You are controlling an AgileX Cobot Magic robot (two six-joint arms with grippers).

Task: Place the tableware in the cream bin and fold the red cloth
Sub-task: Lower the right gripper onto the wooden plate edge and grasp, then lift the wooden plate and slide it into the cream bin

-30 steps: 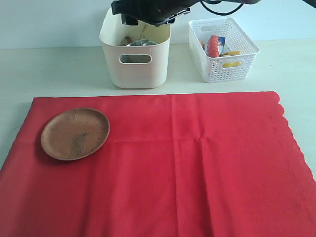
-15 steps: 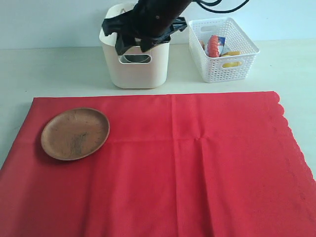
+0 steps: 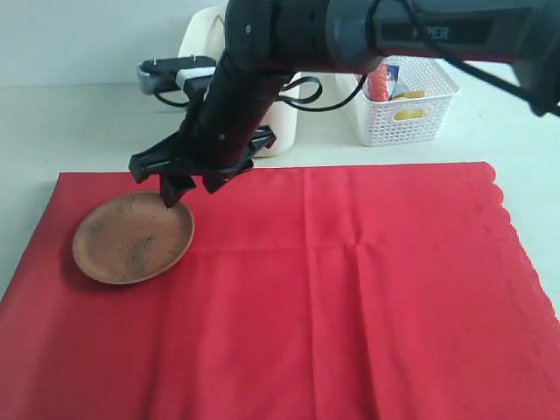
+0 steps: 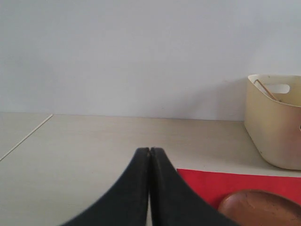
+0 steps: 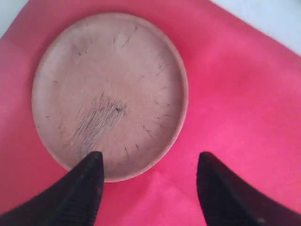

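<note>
The round brown wooden plate [image 3: 131, 238] lies on the left part of the red cloth [image 3: 350, 289], which is spread flat. My right gripper [image 3: 188, 188] has reached across and hangs open just over the plate's right rim. In the right wrist view the plate [image 5: 110, 94] lies at the upper left on the cloth [image 5: 235, 94]; the gripper [image 5: 150, 157] straddles its rim, holding nothing. The cream bin [image 3: 199, 44] is mostly hidden behind the arm. My left gripper [image 4: 149, 150] is shut and empty, held well above the table, with the bin [image 4: 277, 127], a chopstick [image 4: 265, 89] and the plate [image 4: 263, 207] beyond.
A white lattice basket [image 3: 411, 114] stands at the back right with a blue-white carton [image 3: 382, 83] and yellow food [image 3: 407, 94] inside. The right arm [image 3: 262, 52] stretches from the upper right across the bin. The pale table [image 3: 79, 122] lies left of the bin.
The right arm has swung from above the cream bin down and to the left, ending with its open gripper over the plate's right rim. Plate and cloth have not moved.
</note>
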